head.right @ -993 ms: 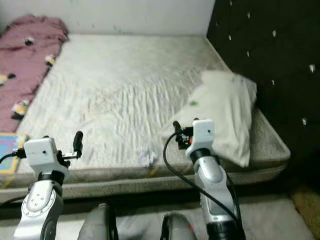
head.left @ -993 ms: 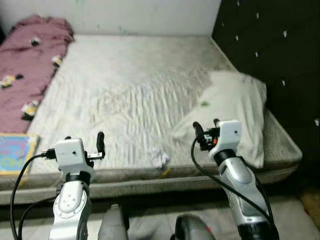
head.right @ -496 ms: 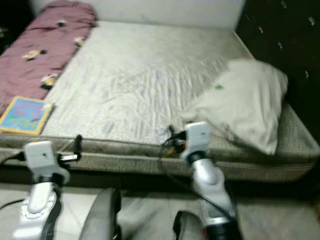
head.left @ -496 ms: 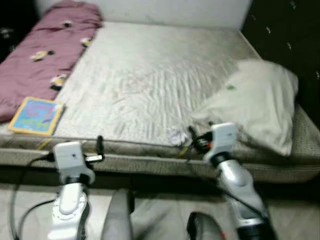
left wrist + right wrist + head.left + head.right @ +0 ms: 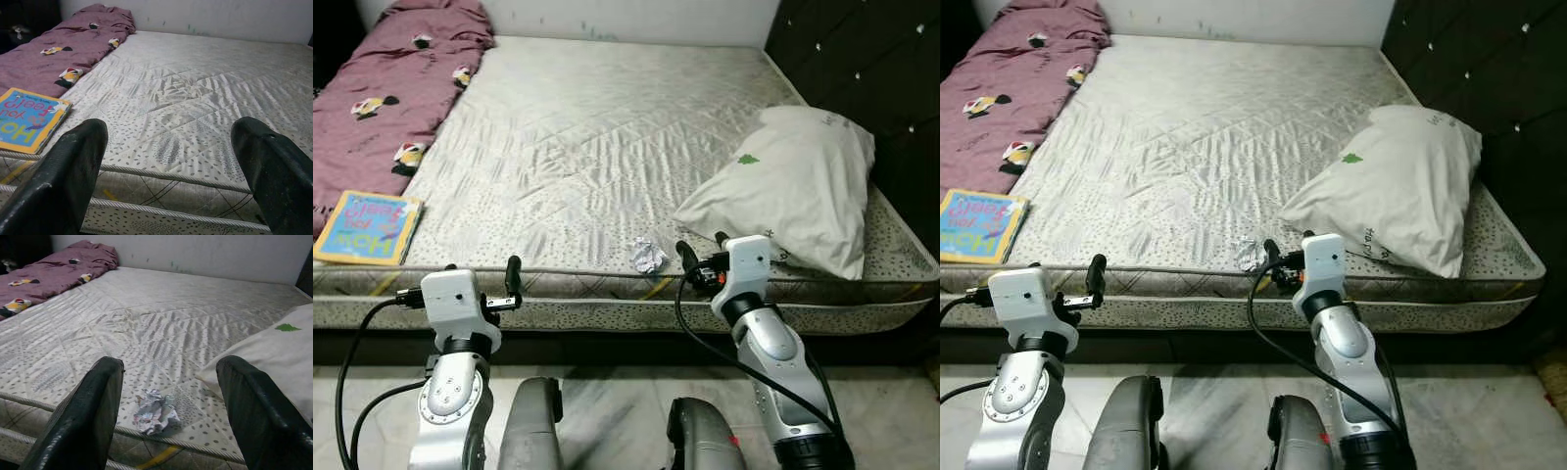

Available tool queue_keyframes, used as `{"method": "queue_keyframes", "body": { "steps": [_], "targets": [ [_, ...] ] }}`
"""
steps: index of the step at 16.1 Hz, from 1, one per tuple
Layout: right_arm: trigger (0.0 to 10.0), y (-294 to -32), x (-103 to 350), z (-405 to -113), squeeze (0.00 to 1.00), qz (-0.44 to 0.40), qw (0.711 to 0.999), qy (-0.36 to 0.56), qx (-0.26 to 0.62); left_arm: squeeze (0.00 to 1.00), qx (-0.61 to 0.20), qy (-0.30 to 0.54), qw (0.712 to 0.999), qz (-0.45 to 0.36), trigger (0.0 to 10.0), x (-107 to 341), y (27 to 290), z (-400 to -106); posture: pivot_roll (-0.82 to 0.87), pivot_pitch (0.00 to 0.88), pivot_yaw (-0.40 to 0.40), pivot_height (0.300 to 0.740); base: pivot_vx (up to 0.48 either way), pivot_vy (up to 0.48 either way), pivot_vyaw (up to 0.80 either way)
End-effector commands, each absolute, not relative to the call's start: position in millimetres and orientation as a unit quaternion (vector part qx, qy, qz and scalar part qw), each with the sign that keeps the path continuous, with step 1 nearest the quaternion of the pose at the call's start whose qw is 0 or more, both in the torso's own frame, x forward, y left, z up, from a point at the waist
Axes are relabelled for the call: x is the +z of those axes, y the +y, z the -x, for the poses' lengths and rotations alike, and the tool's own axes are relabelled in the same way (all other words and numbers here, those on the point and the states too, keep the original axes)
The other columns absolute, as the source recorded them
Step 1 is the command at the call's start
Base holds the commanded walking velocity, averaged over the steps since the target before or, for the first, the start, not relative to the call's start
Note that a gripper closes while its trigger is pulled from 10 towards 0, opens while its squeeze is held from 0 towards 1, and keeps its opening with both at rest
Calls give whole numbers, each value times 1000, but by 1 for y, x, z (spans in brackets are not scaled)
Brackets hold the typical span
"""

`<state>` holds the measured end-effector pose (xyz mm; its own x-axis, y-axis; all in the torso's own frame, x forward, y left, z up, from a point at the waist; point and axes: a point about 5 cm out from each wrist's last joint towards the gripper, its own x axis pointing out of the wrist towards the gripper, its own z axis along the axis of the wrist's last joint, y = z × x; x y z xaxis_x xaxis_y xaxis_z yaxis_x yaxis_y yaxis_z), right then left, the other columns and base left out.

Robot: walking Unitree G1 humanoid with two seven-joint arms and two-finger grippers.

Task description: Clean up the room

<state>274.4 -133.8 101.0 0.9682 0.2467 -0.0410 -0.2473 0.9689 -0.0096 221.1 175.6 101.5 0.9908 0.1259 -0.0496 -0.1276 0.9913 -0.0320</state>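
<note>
Both spread wide and holding nothing, the right gripper [image 5: 700, 255] faces the crumpled paper [image 5: 648, 257] at its 11 o'clock on the mattress [image 5: 587, 147] edge, seemingly lined up for pickup, while the left gripper [image 5: 480, 277] waits.

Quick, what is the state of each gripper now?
Left gripper: open, holding nothing, at the mattress edge.
Right gripper: open, holding nothing, before the paper wad.

A home bedroom: a low bed with a bare quilted mattress [image 5: 607, 147], a white pillow [image 5: 793, 186], a maroon blanket [image 5: 382, 98], a children's book [image 5: 367, 227] and a dark tufted headboard [image 5: 862, 69].
</note>
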Motion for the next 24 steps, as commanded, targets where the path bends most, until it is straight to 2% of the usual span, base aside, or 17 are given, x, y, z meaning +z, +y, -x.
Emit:
{"method": "queue_keyframes", "body": {
  "steps": [1,4,9,20,24],
  "targets": [
    [10000,-135,104,-276,0,7,992,17,123,0,65,20,997,20,10000,103,177,-221,13,17,-45,634,0,0,0],
    [10000,-134,105,-277,0,10,992,14,126,0,62,20,998,20,10000,104,177,-221,10,21,-44,634,80,0,142],
    [10000,-134,105,-276,0,9,992,14,125,0,59,19,998,21,10000,104,176,-222,10,21,-43,634,277,0,733],
    [10000,-137,103,-277,0,-9,993,24,112,0,55,23,998,23,10000,102,175,-222,9,21,-43,634,310,0,0],
    [10000,-138,102,-278,0,-9,994,25,108,0,55,27,998,22,10000,101,175,-222,11,18,-45,634,230,0,-311]
  ]
}}
